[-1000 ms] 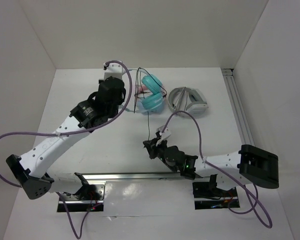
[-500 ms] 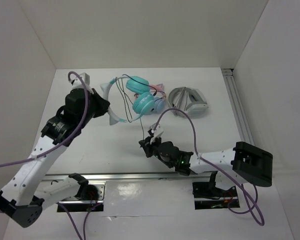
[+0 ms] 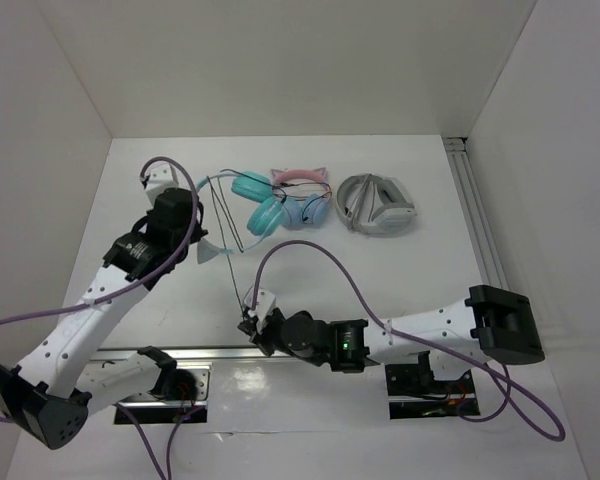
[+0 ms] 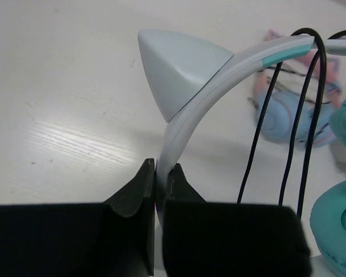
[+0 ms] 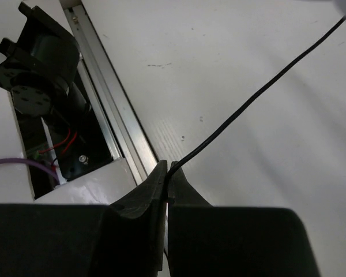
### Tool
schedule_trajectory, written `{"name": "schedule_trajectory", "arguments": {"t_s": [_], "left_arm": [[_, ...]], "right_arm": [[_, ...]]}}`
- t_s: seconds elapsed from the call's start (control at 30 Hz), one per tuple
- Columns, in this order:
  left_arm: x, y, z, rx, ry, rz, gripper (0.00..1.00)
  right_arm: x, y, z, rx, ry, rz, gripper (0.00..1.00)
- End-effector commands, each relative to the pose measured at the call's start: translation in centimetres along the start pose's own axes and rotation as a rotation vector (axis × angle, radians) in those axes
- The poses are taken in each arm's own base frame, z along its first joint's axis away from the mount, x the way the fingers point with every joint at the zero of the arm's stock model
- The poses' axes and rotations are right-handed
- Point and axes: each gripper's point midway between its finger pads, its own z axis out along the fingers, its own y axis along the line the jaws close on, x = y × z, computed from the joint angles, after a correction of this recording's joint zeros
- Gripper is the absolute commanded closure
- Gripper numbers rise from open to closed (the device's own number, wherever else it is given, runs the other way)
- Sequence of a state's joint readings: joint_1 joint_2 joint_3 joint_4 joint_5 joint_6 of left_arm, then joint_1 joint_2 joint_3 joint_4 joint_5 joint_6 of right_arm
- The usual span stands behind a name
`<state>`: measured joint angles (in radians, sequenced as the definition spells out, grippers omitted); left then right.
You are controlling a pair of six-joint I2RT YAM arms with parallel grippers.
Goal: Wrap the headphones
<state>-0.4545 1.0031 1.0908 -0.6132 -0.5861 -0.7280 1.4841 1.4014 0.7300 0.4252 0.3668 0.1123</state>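
Item 1: headphones, teal ear cups, translucent white headband, thin black cable. Located at the far left-centre of the tabletop, as the leftmost of 3 headsets in a row. The teal cups are seen just beside the light-blue cups of the pink-banded headphones; contact between them cannot be told. 1 pointed cat ear is shown on the headband in the left wrist view. 3 runs of cable are draped across the headband further along. Whether the teal cups rest on the tabletop cannot be told.

Item 2: left fingers, black. They are closed on the headband, which is pinched edge-on between them just below the cat ear. In the top view they are placed at the left end of the headset.

Item 3: right fingers, black. They are closed on the cable, which is led away from them in a straight line up to the right. In the top view they are found near the front edge, well apart from the ear cups, with the cable stretched between.

Item 4: grey-white folded headphones, at the right end of the row, apart from the others.

Item 5: metal rail, along the near edge beside the right fingers.
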Motion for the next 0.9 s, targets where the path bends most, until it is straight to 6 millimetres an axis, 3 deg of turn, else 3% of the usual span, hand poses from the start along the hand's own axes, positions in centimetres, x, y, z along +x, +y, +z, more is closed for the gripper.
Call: {"name": "schedule_trajectory", "arguments": {"t_s": [0.0,0.03,0.07,0.17,0.27,0.37,0.87], "left_arm": [[-2.5,-0.4,0.6,-0.031,-0.086,0.016,1.0],[-2.8,-0.5,0.5,-0.033,-0.087,0.061,1.0],[-2.6,-0.9,0.6,-0.035,-0.078,0.094,1.0],[-2.9,-1.5,0.0,-0.037,-0.08,0.21,1.0],[-2.9,-1.8,-0.7,-0.029,-0.089,0.308,1.0],[-2.5,-2.2,-1.5,0.038,-0.066,0.434,1.0],[9.4,-2.4,-3.5,0.206,0.212,0.897,1.0]], "right_arm": [[-3.3,0.2,-1.1,0.071,-0.022,-0.072,1.0],[-2.9,0.1,-1.5,0.099,0.005,-0.104,1.0],[-4.2,-0.1,-1.5,0.121,-0.006,-0.099,1.0],[-5.2,-0.7,-2.4,0.184,0.019,-0.137,1.0],[-4.5,-1.7,-2.9,0.224,0.067,-0.189,1.0],[-5.5,-2.8,-3.3,0.285,0.088,-0.231,1.0],[-5.9,-5.4,-6.1,0.574,0.181,-0.614,1.0]]}}
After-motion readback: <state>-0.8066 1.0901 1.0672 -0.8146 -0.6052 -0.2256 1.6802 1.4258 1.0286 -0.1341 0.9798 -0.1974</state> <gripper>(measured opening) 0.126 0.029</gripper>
